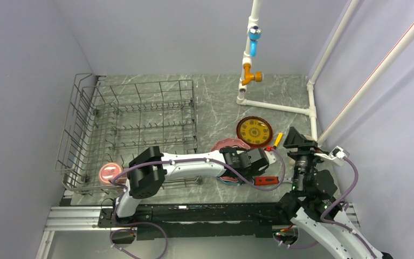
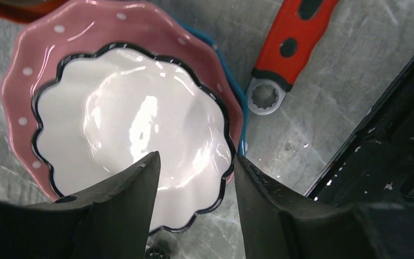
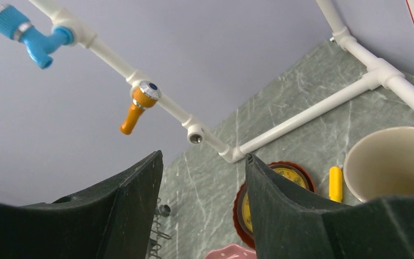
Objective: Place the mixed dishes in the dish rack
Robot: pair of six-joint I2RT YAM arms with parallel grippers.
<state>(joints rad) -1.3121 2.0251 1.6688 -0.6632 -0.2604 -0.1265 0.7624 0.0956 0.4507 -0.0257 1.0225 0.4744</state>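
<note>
The white scalloped bowl [image 2: 135, 124] sits on the pink scalloped plate [image 2: 32, 59], which lies on the blue plate [image 2: 241, 102]. My left gripper [image 2: 197, 162] is open, low over the bowl's near rim, with one finger over the inside and one outside. In the top view it [image 1: 242, 164] covers this stack right of the dish rack [image 1: 135, 129]. The pink mug [image 1: 109, 174] is at the rack's near left corner. The red-brown plate [image 1: 254, 131] lies further back. My right gripper [image 3: 204, 156] is open, empty and raised. The cream cup [image 3: 393, 162] stands beside it.
A red-handled wrench [image 2: 285, 48] lies just right of the stack. A yellow screwdriver [image 1: 278, 139] lies between the red-brown plate and my right gripper [image 1: 299, 141]. A white pipe frame [image 1: 277, 105] with blue and orange taps stands at the back right. Walls close in on three sides.
</note>
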